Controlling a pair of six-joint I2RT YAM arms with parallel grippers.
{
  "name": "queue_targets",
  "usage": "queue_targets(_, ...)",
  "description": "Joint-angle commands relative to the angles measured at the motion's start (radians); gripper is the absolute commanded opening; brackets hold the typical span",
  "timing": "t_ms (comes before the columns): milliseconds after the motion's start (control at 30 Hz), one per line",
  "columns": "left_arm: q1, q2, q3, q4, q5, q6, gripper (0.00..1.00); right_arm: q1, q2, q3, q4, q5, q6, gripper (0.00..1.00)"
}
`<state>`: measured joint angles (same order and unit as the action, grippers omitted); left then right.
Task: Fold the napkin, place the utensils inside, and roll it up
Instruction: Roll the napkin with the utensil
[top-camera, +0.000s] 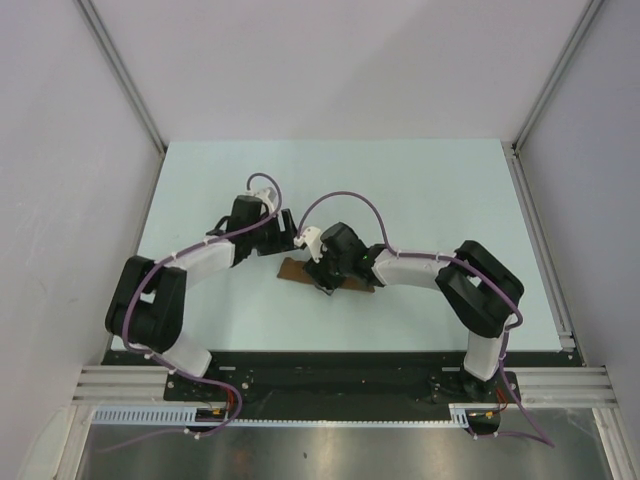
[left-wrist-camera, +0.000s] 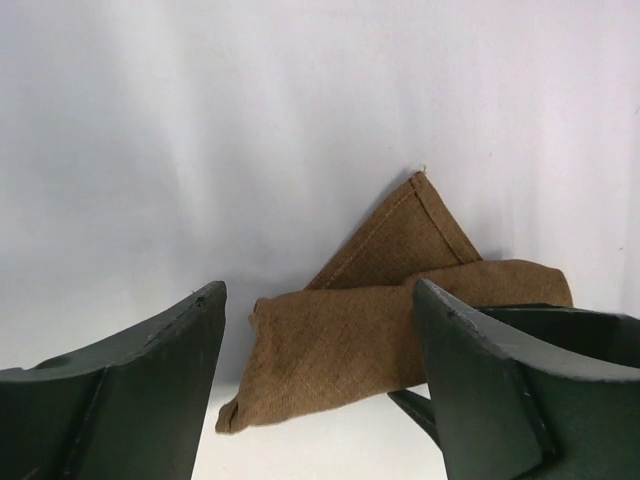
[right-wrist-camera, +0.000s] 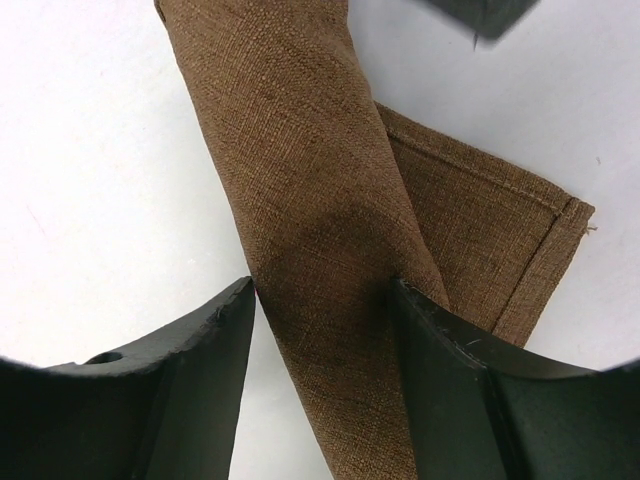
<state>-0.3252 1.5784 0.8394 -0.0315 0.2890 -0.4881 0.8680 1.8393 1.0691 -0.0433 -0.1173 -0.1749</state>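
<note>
The brown napkin (top-camera: 293, 270) lies rolled into a narrow tube in the middle of the table, with a flat corner flap (left-wrist-camera: 415, 235) sticking out from under it. My right gripper (top-camera: 326, 280) sits on top of the roll, and its fingers hug both sides of the roll (right-wrist-camera: 320, 200). My left gripper (top-camera: 288, 228) is open and empty just behind the roll's left end (left-wrist-camera: 330, 345). It does not touch the roll. The fork and the dark-handled utensil are hidden.
The pale table (top-camera: 200, 190) is walled in on three sides. A metal rail (top-camera: 540, 240) runs along its right edge. The dark fingers of my right gripper (left-wrist-camera: 570, 335) show at the right of the left wrist view.
</note>
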Motion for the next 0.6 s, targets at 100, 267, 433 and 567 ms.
queue_targets(100, 0.02, -0.17, -0.092, 0.01, -0.042, 0.003, 0.81, -0.04, 0.11, -0.02, -0.078, 0.091, 0.022, 0.61)
queue_targets(267, 0.018, -0.21, -0.212, 0.107, 0.015, -0.023, 0.81, -0.041, 0.13, -0.002, -0.113, 0.077, 0.038, 0.45)
queue_targets(433, 0.018, -0.253, -0.284, 0.127, 0.006, -0.041, 0.82, -0.053, 0.155, 0.046, -0.187, -0.054, 0.054, 0.18)
queue_targets(567, 0.018, -0.31, -0.307, 0.136, -0.011, -0.05, 0.83, -0.075, 0.164, 0.118, -0.289, -0.191, 0.074, 0.11)
